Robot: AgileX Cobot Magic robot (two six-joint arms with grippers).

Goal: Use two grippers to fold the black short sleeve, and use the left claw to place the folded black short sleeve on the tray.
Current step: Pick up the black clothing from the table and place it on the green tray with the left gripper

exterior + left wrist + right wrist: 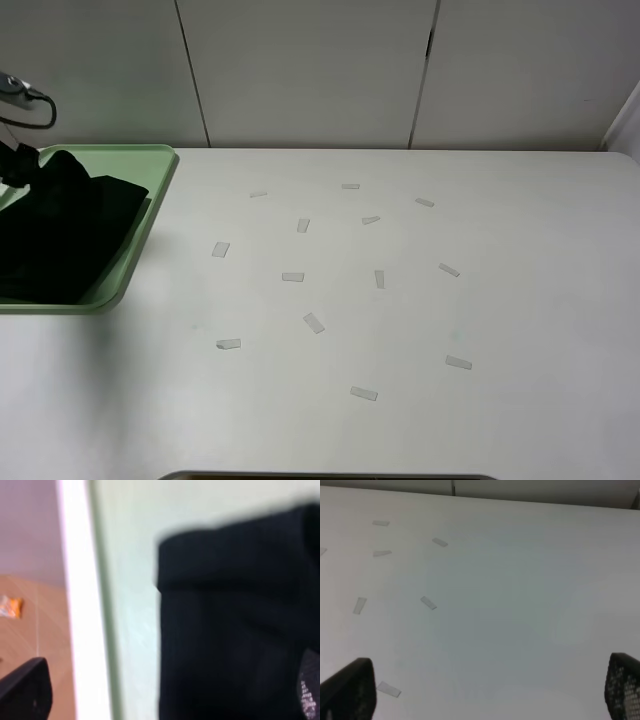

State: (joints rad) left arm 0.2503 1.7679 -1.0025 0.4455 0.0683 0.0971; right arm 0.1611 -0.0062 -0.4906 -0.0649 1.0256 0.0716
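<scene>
The folded black short sleeve (pixel 65 235) lies in the pale green tray (pixel 150 152) at the table's left edge. In the left wrist view the black cloth (pixel 235 630) rests on the tray floor (pixel 127 580). My left gripper (pixel 167 690) hangs over the cloth, its two fingertips (pixel 25 690) wide apart and holding nothing. In the exterior high view only part of the left arm (pixel 18 100) shows, at the tray's far left corner. My right gripper (pixel 485 690) is open and empty above bare table; it is out of the exterior high view.
Several small grey tape strips (pixel 314 322) are scattered over the middle of the white table (pixel 520 300). A panelled wall (pixel 320 70) stands behind the table. The left wrist view shows the tray's rim (pixel 80 605) and wooden floor (pixel 30 630) beyond it.
</scene>
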